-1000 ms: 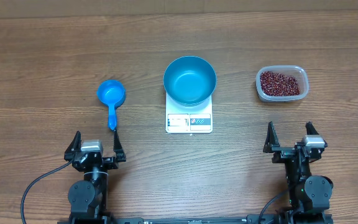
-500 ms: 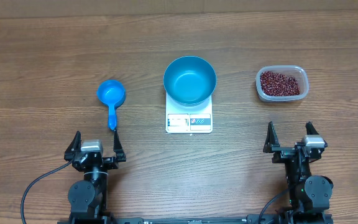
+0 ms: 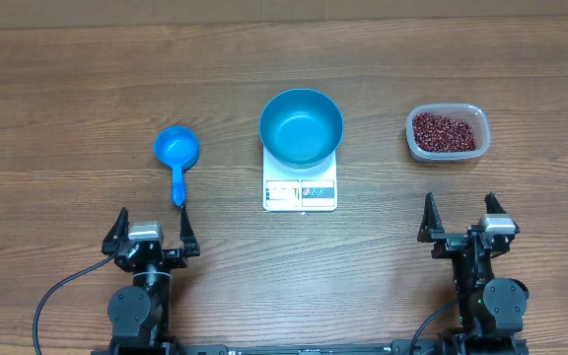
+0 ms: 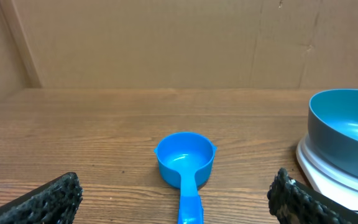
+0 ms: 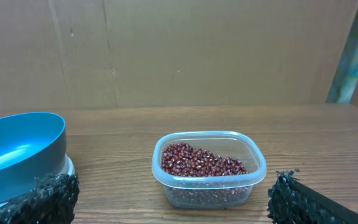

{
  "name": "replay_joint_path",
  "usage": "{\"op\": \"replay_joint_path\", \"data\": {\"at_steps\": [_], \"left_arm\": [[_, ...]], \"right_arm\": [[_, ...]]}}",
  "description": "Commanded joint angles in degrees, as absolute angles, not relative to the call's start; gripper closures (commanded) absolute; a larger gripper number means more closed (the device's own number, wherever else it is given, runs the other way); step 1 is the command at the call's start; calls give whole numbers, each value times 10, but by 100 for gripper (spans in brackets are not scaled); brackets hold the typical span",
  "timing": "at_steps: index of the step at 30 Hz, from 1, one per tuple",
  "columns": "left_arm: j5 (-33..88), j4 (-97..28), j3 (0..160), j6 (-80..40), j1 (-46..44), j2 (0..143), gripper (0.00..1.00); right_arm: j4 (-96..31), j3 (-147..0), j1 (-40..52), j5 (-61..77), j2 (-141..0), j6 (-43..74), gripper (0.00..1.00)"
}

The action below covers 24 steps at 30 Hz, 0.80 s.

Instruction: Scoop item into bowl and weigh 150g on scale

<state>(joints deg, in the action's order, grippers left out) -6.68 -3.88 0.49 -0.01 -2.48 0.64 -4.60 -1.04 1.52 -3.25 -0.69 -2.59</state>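
Table (image 3: 67,99) bears one bowl (image 3: 301,126), one scale (image 3: 300,194), one scoop (image 3: 177,150), one tub (image 3: 446,157)

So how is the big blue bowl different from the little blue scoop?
The bowl is big; the scoop is much smaller. The scoop has a handle; the bowl has none. The bowl sits on the white scale; the scoop lies on the table. Both are blue, round and empty.

Blue scoop (image 3: 177,150), clear tub (image 3: 448,158) on wooden table (image 3: 67,89)
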Motion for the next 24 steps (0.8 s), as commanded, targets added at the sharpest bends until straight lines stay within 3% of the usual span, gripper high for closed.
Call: {"op": "replay_joint_path", "data": {"at_steps": [1,24], "left_arm": [[-66,-39,3,-2,-23,3,1],[-66,-39,3,-2,-23,3,0]], "right_arm": [[-44,-5,14,-38,-2,-26,0],[-44,-5,14,-33,-2,-26,0]]}}
